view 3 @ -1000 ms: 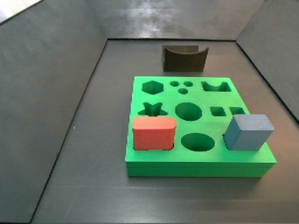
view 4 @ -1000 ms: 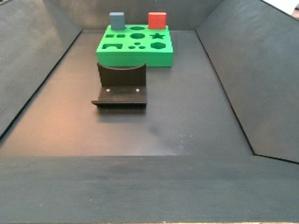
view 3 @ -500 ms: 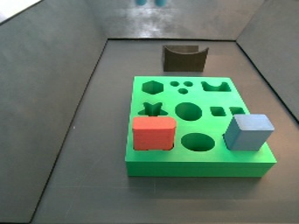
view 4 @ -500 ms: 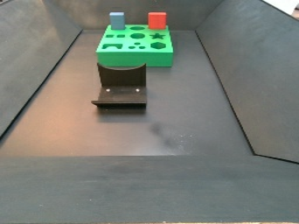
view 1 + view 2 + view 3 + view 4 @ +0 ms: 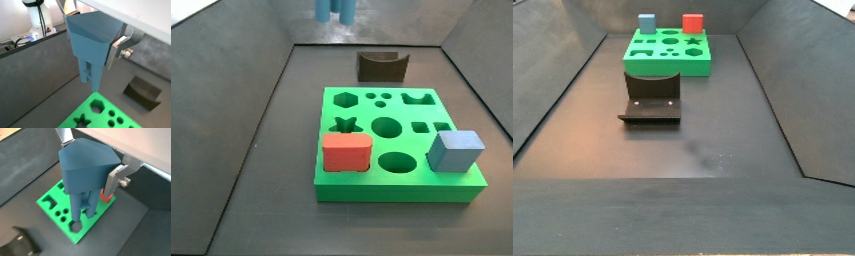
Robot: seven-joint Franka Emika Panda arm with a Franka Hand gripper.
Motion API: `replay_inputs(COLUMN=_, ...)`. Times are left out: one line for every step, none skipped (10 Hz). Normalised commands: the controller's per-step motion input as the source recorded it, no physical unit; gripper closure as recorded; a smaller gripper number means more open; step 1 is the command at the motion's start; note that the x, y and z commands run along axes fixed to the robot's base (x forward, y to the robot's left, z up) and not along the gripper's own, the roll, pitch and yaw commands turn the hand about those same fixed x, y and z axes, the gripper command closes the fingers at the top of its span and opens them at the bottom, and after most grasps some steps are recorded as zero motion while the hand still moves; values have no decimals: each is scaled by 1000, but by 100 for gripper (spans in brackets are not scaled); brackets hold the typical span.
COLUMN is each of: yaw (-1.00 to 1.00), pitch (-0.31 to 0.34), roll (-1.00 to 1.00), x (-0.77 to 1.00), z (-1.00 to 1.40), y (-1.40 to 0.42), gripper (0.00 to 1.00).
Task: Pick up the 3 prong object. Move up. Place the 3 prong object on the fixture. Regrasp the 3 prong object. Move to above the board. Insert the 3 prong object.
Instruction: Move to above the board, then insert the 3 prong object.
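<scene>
Gripping the 3 prong object (image 5: 90, 42), prongs hanging down, the gripper (image 5: 90, 178) has come into the side view's top edge (image 5: 334, 9) within a second, well above the board (image 5: 396, 150), beyond it the fixture (image 5: 381, 66); insertion looks next.

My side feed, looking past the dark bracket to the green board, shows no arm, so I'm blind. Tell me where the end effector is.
Observer: In both wrist views the end effector is shut on the steel-blue three-pronged plastic piece, prongs pointing down.
Operator: Give me its height.
Observer: In a side view only the prong tips show, at the top edge, well above the bright green cutout board.
</scene>
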Motion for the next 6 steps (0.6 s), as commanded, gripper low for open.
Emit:
replay_inputs(yaw=-23, pitch=-110, roll=-463, x=-105, z=6, y=54, gripper=100)
replay_inputs(yaw=-18, pitch=-105, roll=-304, x=-91, z=4, y=36, gripper=100)
replay_inputs(yaw=0, pitch=-10, roll=0, x=0, z=0, y=0, gripper=100)
replay_inputs(yaw=0, pitch=0, roll=0, x=43, z=0, y=0, gripper=100)
replay_inputs(yaw=-91, pitch=0, roll=-47, x=160, z=-17, y=29, gripper=100)
replay_inputs(yaw=-251, pitch=0, roll=-169, x=206, z=-6, y=249, gripper=100)
